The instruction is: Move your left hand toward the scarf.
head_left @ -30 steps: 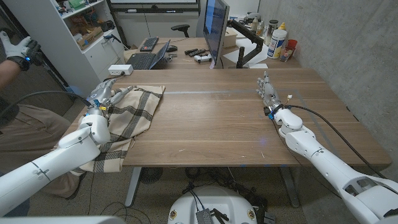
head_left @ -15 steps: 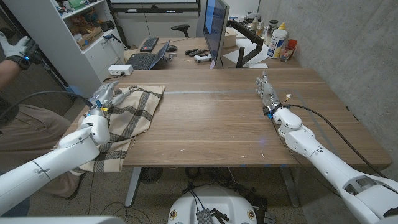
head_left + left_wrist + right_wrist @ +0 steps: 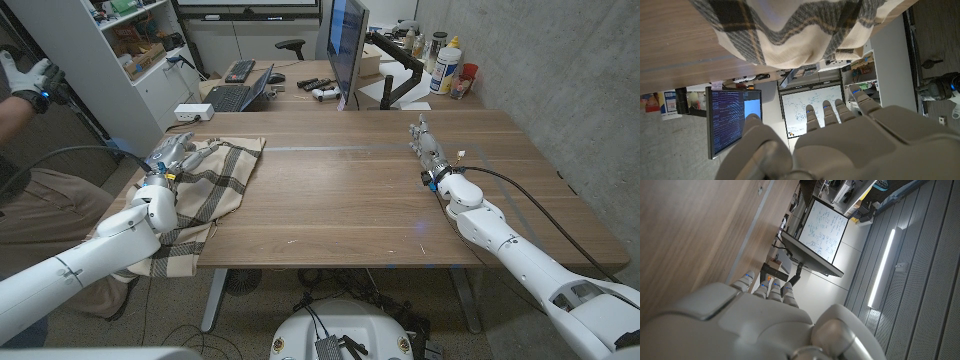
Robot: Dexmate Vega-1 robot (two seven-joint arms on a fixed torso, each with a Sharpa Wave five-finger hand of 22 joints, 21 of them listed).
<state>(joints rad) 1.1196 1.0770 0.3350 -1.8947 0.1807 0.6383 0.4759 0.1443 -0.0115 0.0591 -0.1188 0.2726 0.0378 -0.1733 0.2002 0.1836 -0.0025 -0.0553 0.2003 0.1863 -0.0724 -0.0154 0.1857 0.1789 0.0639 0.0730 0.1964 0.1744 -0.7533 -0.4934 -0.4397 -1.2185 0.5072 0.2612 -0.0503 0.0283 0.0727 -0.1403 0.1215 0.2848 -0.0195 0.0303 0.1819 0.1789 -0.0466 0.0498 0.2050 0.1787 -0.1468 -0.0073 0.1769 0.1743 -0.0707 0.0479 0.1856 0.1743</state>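
Plaid cream-and-grey scarf lies crumpled at the bench's nine o'clock edge, its long axis running from twelve toward six and spilling over the near edge. My left hand hovers at the cloth's upper left corner, fingers spread, holding nothing; the scarf lies toward its four o'clock, just beside it. My right hand waits well apart at three o'clock, fingers straight and empty.

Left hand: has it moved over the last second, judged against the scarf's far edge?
Yes, slightly. The left hand has dipped at the upper left corner of the scarf, its fingers now spread over the fabric.
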